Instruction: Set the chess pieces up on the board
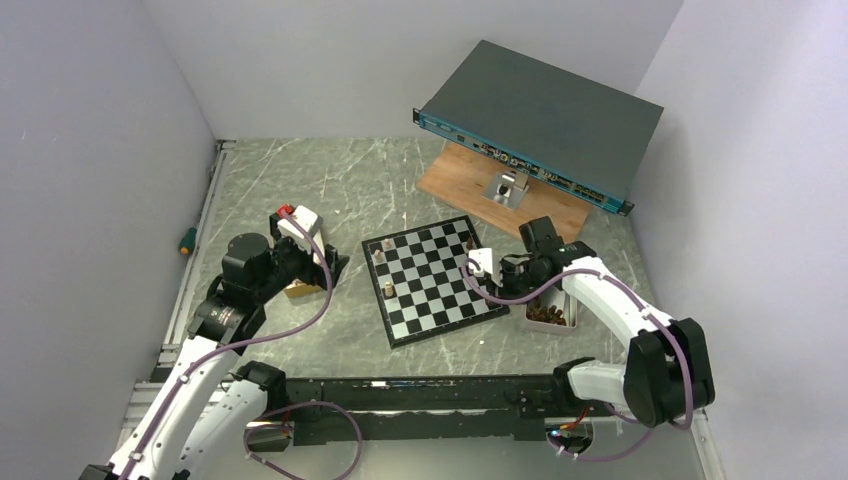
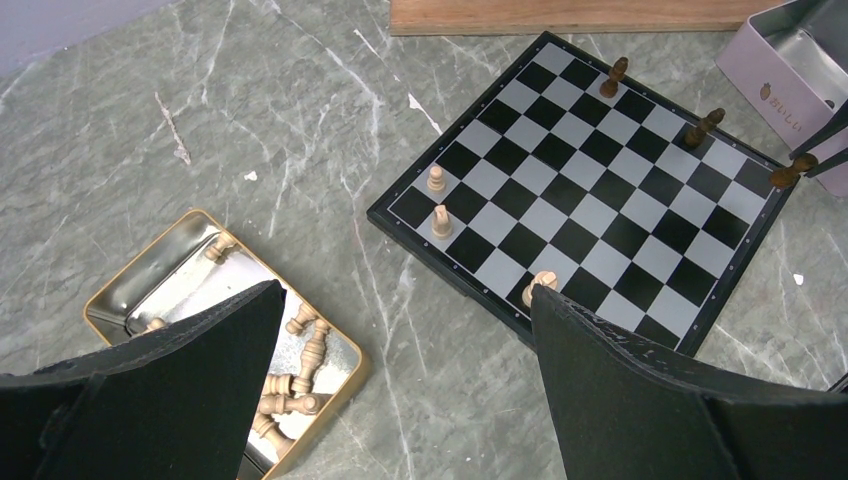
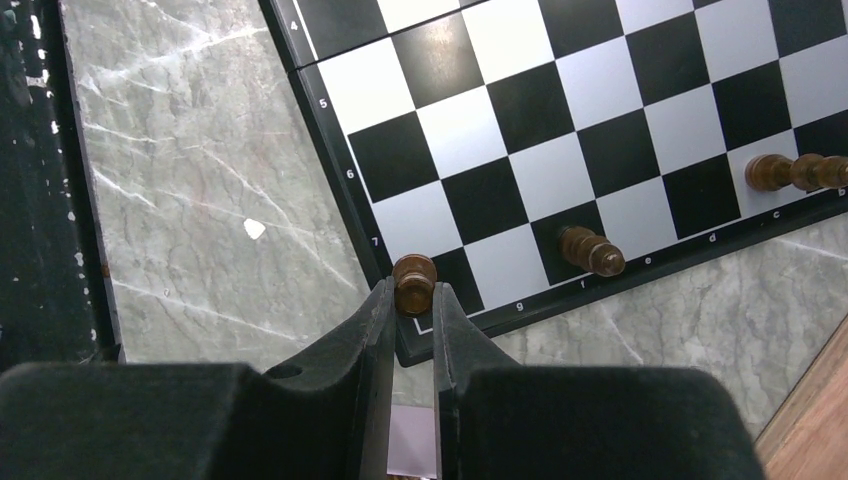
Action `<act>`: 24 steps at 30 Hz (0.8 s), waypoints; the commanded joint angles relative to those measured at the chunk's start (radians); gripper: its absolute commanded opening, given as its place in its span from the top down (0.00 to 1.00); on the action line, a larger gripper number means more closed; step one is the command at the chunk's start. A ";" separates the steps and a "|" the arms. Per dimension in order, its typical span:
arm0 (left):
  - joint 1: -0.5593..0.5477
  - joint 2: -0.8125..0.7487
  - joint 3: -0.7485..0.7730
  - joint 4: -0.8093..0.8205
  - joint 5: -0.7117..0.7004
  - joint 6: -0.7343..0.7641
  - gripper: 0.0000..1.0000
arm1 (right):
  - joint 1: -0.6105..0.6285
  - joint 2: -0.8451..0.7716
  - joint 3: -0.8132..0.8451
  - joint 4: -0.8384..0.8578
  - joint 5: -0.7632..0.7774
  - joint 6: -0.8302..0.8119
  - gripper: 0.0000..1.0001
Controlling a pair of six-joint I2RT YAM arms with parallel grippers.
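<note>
Fingers [image 3: 372,325] of the right gripper [image 3: 413,300] are clamped on the rounded head of one dark piece [image 3: 414,278]. It is held upright over a corner of the board [image 3: 500,195], at the rim next to the file marked g. On the left gripper [image 2: 408,295] the fingers stand wide apart and hold nothing. It is poised off the opposite side of the board, above a gold tin [image 2: 118,290].

Handling, by judgement: the piece is small turned wood, so very light and stiff, with a smooth finish that looks slippery. The narrow base should tip easily on the glossy squares. The best hold is at the head or the neck just under it, squarely across, so the round profile does not pivot between the fingers.

Two more dark pieces [image 3: 592,250] stand on the board's edge row along from the held one. Three light pieces [image 2: 441,220] stand along the board's opposite edge. More light ones lie loose in the gold tin. A lilac tin [image 1: 572,322] sits just beside the board on the right gripper's side, with dark pieces in it.

Writing: the board's rim shows the digits 4, 5, 6 and 7 on one side and the letters g, f, e, d and c on the adjoining side. The lilac tin's wall carries a small emblem and a short word, which cannot be read with confidence.

All of this rests on a grey marbled worktop [image 2: 300,120].
</note>
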 commanded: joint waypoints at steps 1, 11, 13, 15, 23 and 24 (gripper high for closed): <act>0.005 -0.001 0.011 0.026 0.006 0.011 0.01 | 0.008 0.009 -0.008 0.043 0.024 0.026 1.00; 0.005 -0.004 0.011 0.025 0.006 0.011 0.01 | 0.014 0.034 -0.010 0.065 0.073 0.055 1.00; 0.005 -0.005 0.011 0.026 0.006 0.009 0.01 | 0.014 0.039 -0.010 0.068 0.081 0.059 1.00; 0.005 -0.005 0.011 0.025 0.006 0.009 0.01 | 0.014 0.047 -0.011 0.070 0.086 0.062 1.00; 0.005 -0.004 0.010 0.026 0.007 0.009 0.01 | 0.017 0.070 -0.014 0.091 0.109 0.086 1.00; 0.005 -0.004 0.010 0.026 0.006 0.009 0.01 | 0.017 0.073 -0.016 0.093 0.110 0.086 1.00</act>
